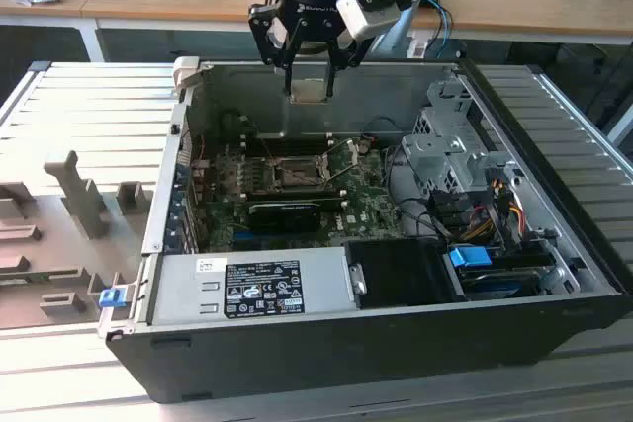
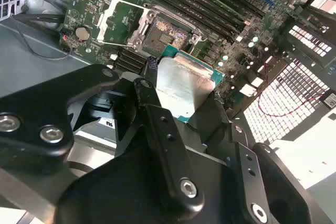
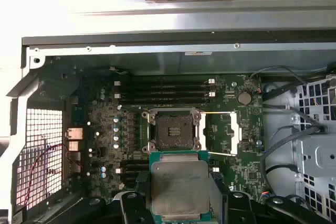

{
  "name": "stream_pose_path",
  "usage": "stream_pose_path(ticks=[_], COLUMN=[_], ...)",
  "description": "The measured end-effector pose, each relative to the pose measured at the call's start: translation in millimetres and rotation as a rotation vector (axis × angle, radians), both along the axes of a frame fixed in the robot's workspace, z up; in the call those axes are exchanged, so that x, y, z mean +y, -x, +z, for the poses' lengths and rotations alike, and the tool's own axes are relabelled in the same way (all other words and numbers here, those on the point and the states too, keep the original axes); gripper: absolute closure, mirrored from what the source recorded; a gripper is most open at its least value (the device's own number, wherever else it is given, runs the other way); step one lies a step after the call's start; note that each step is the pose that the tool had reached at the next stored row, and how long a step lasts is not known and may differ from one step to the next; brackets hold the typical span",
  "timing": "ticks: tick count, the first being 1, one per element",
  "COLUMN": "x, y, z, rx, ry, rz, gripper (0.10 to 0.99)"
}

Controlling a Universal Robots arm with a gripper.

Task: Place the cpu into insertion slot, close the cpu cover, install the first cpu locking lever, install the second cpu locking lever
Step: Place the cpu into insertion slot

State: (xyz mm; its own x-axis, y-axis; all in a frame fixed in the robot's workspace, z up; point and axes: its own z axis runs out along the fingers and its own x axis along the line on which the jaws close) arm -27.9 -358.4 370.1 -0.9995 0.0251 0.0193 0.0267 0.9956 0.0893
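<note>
My gripper [image 1: 310,86] is shut on the cpu [image 1: 311,89], a flat square chip with a silver top and green edge. It hangs above the open computer case, over the motherboard. In both wrist views the cpu [image 3: 178,184] [image 2: 184,85] sits between the black fingers [image 2: 152,90]. The insertion slot [image 3: 172,131] [image 2: 163,35] [image 1: 295,173] lies open and dark on the green board, below the chip and apart from it. The cpu cover [image 3: 231,129] [image 2: 113,19] is flipped open beside the slot. Two thin locking levers [image 3: 220,113] stick out along the cover's sides.
A long black graphics card [image 1: 282,212] lies near the slot, with memory sticks [image 3: 168,90] on its other side. A power supply [image 1: 252,289] fills the case front. A drive cage [image 1: 445,150] and cables [image 1: 495,195] stand at the exterior view's right. Grey holders [image 1: 79,195] sit outside.
</note>
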Motion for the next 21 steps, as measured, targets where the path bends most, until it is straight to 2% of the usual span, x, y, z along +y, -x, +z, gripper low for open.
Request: stream_pose_path(ticks=[8, 17, 21], x=[0.0, 0.0, 0.0], y=[0.0, 0.0, 0.0], z=[0.0, -0.8, -0.8], rx=[0.0, 0.0, 0.0], ry=[0.0, 0.0, 0.0], rz=[-0.047, -0.05, -0.071], gripper=[0.553, 0.553, 0.553])
